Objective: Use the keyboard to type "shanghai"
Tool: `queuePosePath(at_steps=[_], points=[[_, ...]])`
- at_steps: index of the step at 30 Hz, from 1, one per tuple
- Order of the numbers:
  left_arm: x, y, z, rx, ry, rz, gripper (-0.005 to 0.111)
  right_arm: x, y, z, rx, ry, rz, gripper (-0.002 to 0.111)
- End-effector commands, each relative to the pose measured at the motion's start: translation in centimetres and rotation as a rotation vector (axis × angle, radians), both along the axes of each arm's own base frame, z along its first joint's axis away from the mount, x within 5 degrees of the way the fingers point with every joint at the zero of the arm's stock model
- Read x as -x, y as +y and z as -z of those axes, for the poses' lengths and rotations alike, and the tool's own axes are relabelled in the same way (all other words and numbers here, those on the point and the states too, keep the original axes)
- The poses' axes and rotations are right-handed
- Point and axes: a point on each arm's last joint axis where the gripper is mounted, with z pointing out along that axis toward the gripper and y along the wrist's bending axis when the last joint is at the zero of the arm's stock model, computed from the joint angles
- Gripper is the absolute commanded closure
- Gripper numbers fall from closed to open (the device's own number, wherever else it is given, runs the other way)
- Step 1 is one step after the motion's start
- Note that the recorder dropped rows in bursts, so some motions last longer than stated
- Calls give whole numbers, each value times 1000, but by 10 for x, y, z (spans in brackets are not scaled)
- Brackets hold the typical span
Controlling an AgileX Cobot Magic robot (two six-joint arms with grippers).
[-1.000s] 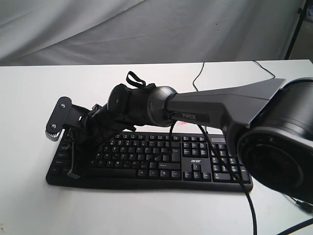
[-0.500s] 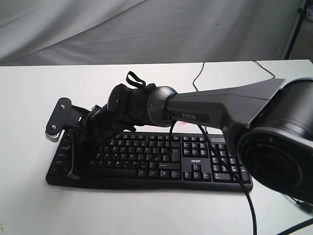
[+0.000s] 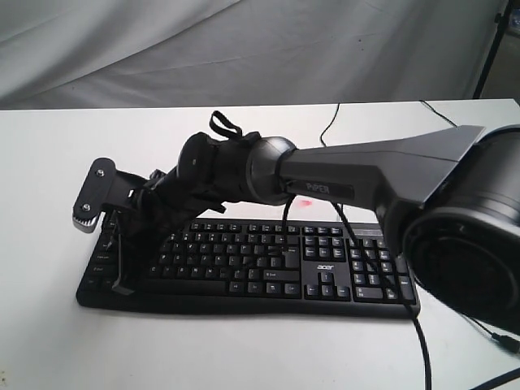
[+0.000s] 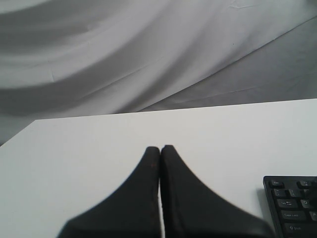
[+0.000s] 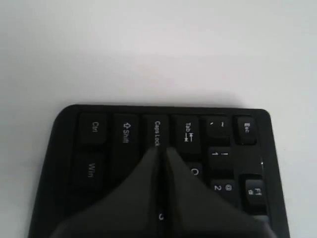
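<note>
- exterior view: the keyboard (image 3: 268,268) lay flat on the white table (image 3: 49,325), just below the middle of the view toward 6 o'clock, its long side running from 9 to 3 o'clock and its number pad at the 3 o'clock end.
- its thin cable (image 3: 328,130) ran off over the table toward 12 o'clock, where a white cloth (image 3: 244,49) hung behind.
- the right arm (image 3: 366,171) came in from 3 o'clock and reached across the keys to the 9 o'clock end.
- the right gripper (image 3: 122,280) pointed down at that end; from here its jaws could not be made out.
- left wrist view: the left gripper (image 4: 160,148) had its two black fingers pressed together with nothing between them, over bare table (image 4: 99,148).
- one corner of the keyboard (image 4: 292,203) showed well to the side of it, with the cloth (image 4: 124,49) beyond the table edge.
- right wrist view: the right gripper (image 5: 161,149) was closed and empty.
- its tips sat over the seam between the caps lock key (image 5: 156,130) and the tab key (image 5: 187,130) at the end of the keyboard (image 5: 99,134).
- i could not tell whether they touched a key.
</note>
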Motion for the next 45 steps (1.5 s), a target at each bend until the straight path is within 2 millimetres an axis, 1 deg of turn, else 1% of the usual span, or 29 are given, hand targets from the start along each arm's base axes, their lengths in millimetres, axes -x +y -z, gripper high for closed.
queuePosePath(at_steps=[1, 11, 14, 17, 21, 23, 25, 29, 34, 37, 40, 45], points=[[0, 0, 1, 4, 3, 4, 106, 2, 0, -15, -12, -8, -11, 108], [0, 0, 1, 4, 3, 4, 106, 1, -1, -14, -12, -2, -6, 108], [0, 0, 1, 4, 3, 4, 106, 0, -6, -13, -4, 15, -16, 108], [0, 0, 1, 4, 3, 4, 106, 0, -15, -13, 11, 51, -51, 108], [0, 0, 1, 4, 3, 4, 106, 1, -30, -24, 39, 99, -98, 108], [0, 0, 1, 4, 3, 4, 106, 2, -38, -26, 40, 124, -100, 108], [0, 0, 1, 4, 3, 4, 106, 4, -46, -23, 46, 140, -82, 108], [0, 0, 1, 4, 3, 4, 106, 11, -68, -20, 64, 140, -34, 108], [0, 0, 1, 4, 3, 4, 106, 28, -95, -29, 86, 95, 8, 108], [0, 0, 1, 4, 3, 4, 106, 35, -101, -37, 77, 61, 9, 108], [0, 0, 1, 4, 3, 4, 106, 38, -104, -41, 56, 74, 23, 108], [0, 0, 1, 4, 3, 4, 106, 39, -110, -36, 67, 73, 39, 108]])
